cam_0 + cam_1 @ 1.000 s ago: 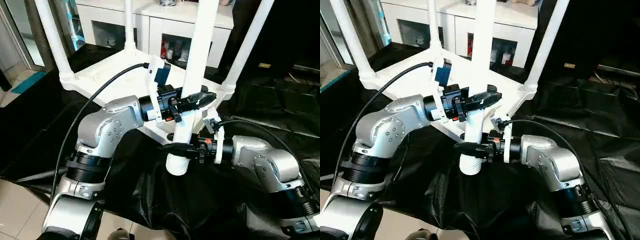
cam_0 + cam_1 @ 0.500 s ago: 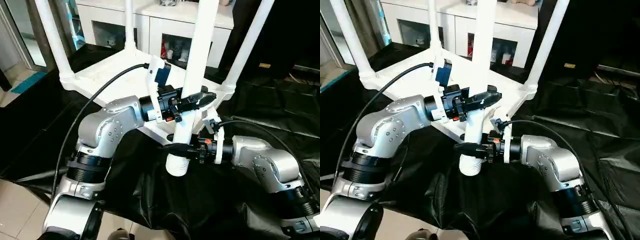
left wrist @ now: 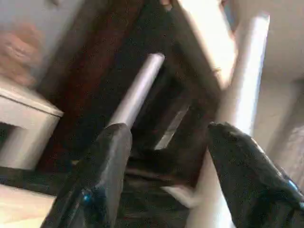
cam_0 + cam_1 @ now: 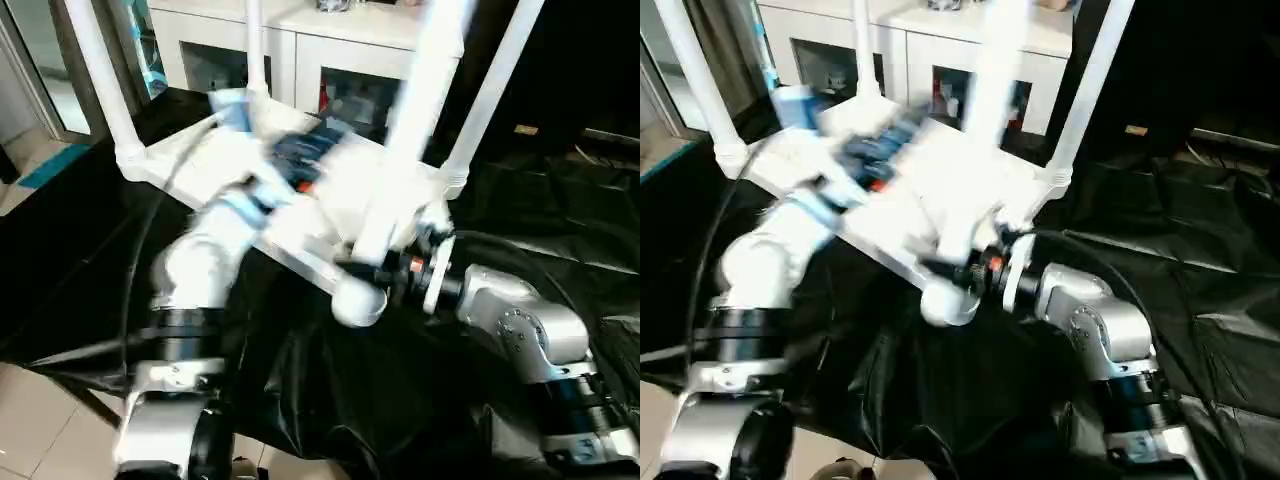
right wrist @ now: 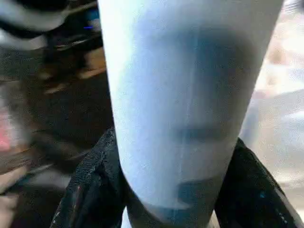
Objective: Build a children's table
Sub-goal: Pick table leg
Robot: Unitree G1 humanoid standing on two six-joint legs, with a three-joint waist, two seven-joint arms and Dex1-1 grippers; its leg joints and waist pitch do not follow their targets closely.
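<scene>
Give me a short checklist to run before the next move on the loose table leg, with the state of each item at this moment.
1. Right gripper closed on the loose leg: ok, a black finger presses each side of it in the right wrist view.
2. Left gripper clear of that leg: ok, its jaws stand open with nothing between them.
3. Three other legs, such as the left one, standing upright in the upturned table top: ok.
4. Loose leg's lower end seated in the near corner: cannot tell, it looks to hang off the top's edge.
5. Loose leg upright: not ok, it leans.
</scene>
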